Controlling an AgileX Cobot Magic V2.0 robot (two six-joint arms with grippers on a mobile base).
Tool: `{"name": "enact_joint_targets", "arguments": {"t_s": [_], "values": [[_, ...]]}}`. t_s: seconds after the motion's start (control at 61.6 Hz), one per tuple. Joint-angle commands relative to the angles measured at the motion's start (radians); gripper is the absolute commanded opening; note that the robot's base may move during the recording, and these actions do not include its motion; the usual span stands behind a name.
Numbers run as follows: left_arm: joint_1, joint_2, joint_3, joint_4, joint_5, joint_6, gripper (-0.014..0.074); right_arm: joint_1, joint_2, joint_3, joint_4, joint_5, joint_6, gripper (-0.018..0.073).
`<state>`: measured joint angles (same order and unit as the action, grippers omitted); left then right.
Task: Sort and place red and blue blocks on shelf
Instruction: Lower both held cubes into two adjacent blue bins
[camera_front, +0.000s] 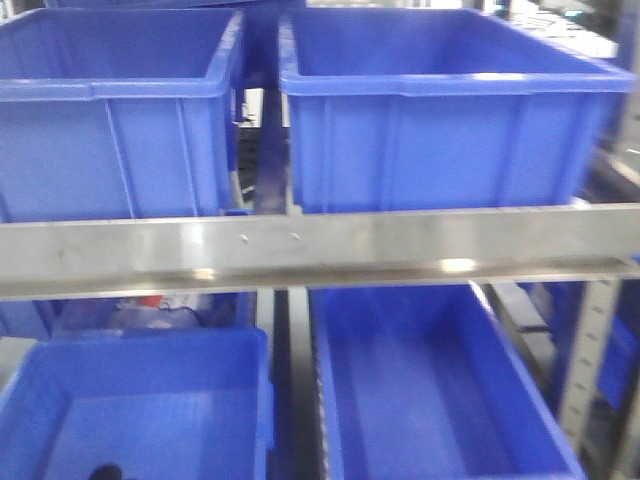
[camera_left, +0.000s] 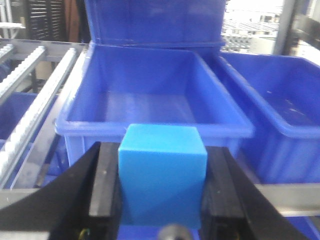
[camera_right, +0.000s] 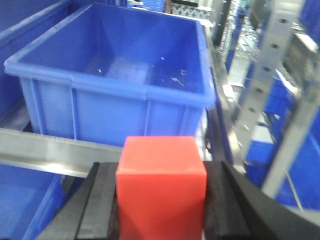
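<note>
My left fingers (camera_left: 106, 185) pinched the blue block (camera_left: 162, 170) across its flat sides; my right fingers (camera_right: 102, 202) pinched the red block (camera_right: 161, 182) the same way. Both cubes looked light, rigid and matte, so I judged slipping unlikely. A blue bin (camera_left: 150, 127) sat beyond each pair.

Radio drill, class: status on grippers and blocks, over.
Left gripper shut on small matte blue cube. Right gripper shut on small matte red cube. Blue plastic bins ahead, nothing blocking.
</note>
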<state>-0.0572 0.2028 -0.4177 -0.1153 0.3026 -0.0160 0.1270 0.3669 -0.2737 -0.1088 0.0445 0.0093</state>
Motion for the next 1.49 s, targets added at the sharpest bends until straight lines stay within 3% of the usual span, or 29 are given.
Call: {"name": "enact_joint_targets", "arguments": {"t_s": [0.0,1.476], "values": [[-0.003,0.012,-0.028,-0.008,-0.097,-0.002,0.0123,-0.007,0.005,-0.028,-0.010,-0.093,0.000,0.0089],[-0.003,0.012,-0.028,-0.008,-0.097,-0.002,0.0123,-0.007,0.005,-0.028,-0.010,-0.093,0.000,0.0089]]}}
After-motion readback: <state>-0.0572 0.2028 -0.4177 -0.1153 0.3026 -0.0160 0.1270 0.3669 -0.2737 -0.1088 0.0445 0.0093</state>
